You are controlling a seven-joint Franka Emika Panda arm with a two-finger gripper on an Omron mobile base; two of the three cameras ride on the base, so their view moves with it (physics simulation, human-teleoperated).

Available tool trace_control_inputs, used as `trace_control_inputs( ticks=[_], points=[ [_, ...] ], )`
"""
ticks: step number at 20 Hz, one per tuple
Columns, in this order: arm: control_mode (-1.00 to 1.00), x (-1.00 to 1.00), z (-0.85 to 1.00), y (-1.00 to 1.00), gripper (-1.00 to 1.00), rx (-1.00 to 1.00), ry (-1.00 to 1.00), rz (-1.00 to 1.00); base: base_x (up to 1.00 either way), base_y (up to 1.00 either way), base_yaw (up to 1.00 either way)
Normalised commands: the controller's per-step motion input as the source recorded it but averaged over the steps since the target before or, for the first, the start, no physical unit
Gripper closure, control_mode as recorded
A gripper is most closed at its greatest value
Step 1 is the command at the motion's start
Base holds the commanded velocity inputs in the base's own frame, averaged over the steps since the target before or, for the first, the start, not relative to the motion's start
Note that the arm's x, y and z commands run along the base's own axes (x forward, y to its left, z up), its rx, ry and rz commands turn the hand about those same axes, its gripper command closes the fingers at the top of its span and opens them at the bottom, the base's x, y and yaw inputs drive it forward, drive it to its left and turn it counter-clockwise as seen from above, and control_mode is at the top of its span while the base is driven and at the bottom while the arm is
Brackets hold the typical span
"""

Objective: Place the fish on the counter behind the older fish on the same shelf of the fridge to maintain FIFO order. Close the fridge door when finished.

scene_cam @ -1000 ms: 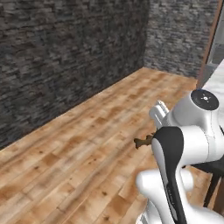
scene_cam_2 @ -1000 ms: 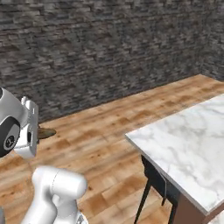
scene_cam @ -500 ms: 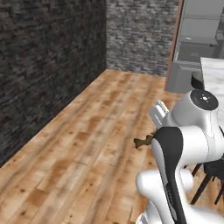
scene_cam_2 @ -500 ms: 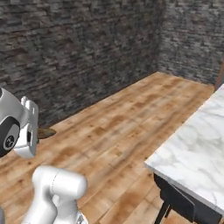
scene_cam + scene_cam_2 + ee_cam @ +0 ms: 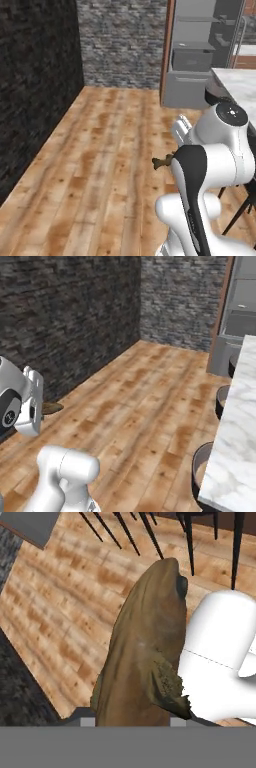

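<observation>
Wood-plank flooring (image 5: 105, 150) and dark stone walls (image 5: 65, 311) are seen around the robot. Compared with a second ago, both base views are swung round: the fridge (image 5: 200, 60) is now brought further into sight far ahead, where only a part of it was framed before. This is read as a turn of the base, not a move of the things, and is judged to mean the carry toward the fridge is under way.

The fish (image 5: 150, 657) is recorded clamped between the fingers of the gripper (image 5: 132, 722), its body running away from the tips along the hand's axis; its tail is seen jutting sideways from the hand in the left base view. The fingertips themselves are hidden under the fish.

The fridge stands open, with grey shelves and a drawer box visible inside; the older fish cannot be made out at this range. The counter (image 5: 235, 421) edge lies off to the right of the held fish, with dark stools (image 5: 220, 401) beneath it. Open floor is left ahead and to the left of the fingers; clearance on the counter side is judged the tighter one.
</observation>
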Motion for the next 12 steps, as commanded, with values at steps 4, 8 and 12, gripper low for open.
trace_control_inputs(
  ticks=[4, 8, 12],
  points=[
    [1.0, 0.0, 0.0, 0.0, 1.0, 0.0, 0.0, 0.0, 1.0, 0.29, -0.42],
    [1.0, 0.0, 0.0, 0.0, 1.0, 0.0, 0.0, 0.0, 1.0, 0.11, -0.4],
    [1.0, 0.0, 0.0, 0.0, 1.0, 0.0, 0.0, 0.0, 1.0, 0.05, -0.39]
  ],
)
